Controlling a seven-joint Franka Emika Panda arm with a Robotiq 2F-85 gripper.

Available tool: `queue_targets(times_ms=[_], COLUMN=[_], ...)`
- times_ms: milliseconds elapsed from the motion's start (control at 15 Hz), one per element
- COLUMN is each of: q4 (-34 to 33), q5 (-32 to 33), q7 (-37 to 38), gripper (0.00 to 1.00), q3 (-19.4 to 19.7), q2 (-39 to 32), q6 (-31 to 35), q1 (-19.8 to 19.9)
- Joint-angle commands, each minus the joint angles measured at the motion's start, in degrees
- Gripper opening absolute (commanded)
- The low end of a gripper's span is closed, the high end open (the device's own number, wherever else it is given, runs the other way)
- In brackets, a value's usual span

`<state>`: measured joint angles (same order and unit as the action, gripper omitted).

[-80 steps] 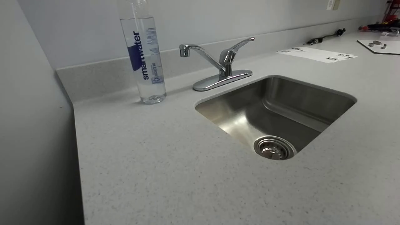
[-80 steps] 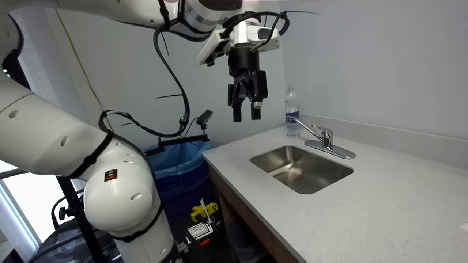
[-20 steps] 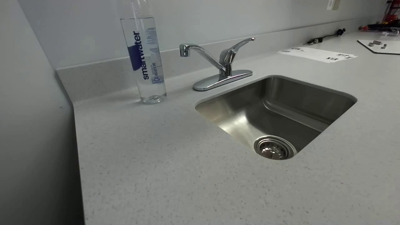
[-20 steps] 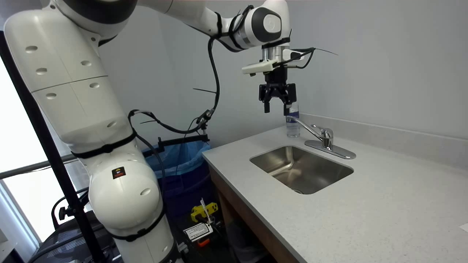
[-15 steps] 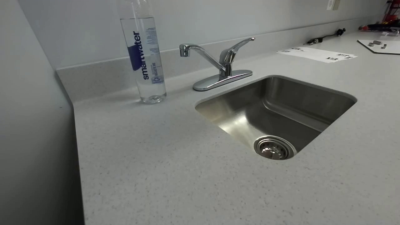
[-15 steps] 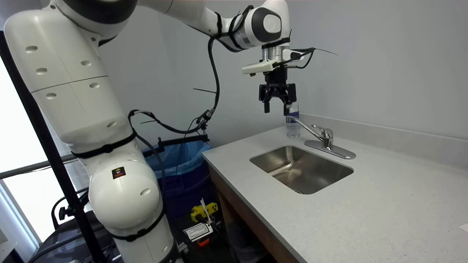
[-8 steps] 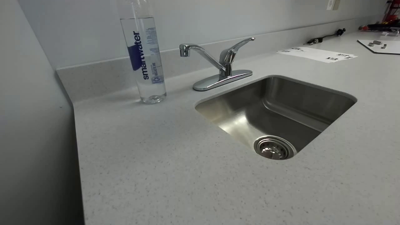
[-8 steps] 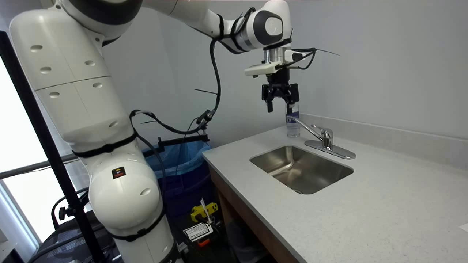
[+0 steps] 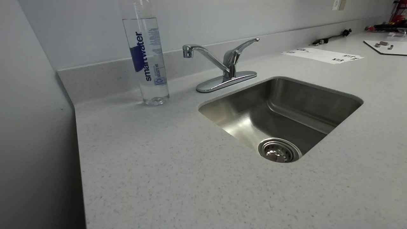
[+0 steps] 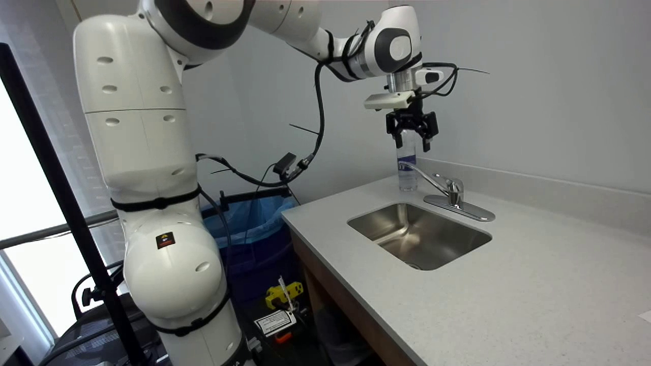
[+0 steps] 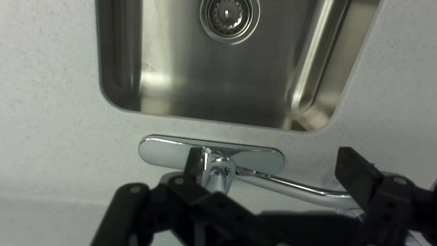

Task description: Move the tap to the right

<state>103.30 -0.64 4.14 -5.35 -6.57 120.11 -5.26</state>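
Note:
The chrome tap stands behind the sink in both exterior views [image 9: 229, 71] [image 10: 453, 190]. Its slim spout points to the left there, and its lever handle is up on top of the post. My gripper [image 10: 412, 144] is open and empty, held in the air above the spout's height, in front of the bottle's upper part. In the wrist view, my gripper [image 11: 269, 162] looks down on the tap [image 11: 293, 189]. One finger overlaps the tap's post and handle, and the other covers the spout's end. Contact does not show. My gripper is outside the close exterior view.
A tall clear bottle with a blue label stands left of the tap [image 9: 146, 60] [image 10: 407, 165]. The steel sink [image 9: 305, 95] lies in front of the tap. A low backsplash [image 10: 549, 185] and wall rise behind it. Paper sheets [image 9: 321, 55] lie farther along the counter.
The arm has swung to the right over several seconds, bringing my open gripper from left of the sink to near the bottle and tap. The tap and bottle have not moved.

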Motion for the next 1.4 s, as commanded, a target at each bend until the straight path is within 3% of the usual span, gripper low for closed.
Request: queue_targets(times_ms=[0, 533, 600, 667, 1333], q4=[-6.0, -14.3, -15.4, -11.2, -14.3], q5=[2.6, 4.6, 4.2, 3.8, 4.1], q7=[-0.8, 2.3, 2.6, 1.2, 0.6], gripper=[1.00, 1.00, 1.00, 1.00, 1.00], q3=[-0.3, -0.3, -0.3, -0.4, -0.1], q2=[-6.7, -16.4, -17.2, -14.5, -18.0], q6=[5.3, 14.9, 15.2, 14.6, 13.8], q1=[-1.1, -4.6, -4.8, -4.3, -4.5])
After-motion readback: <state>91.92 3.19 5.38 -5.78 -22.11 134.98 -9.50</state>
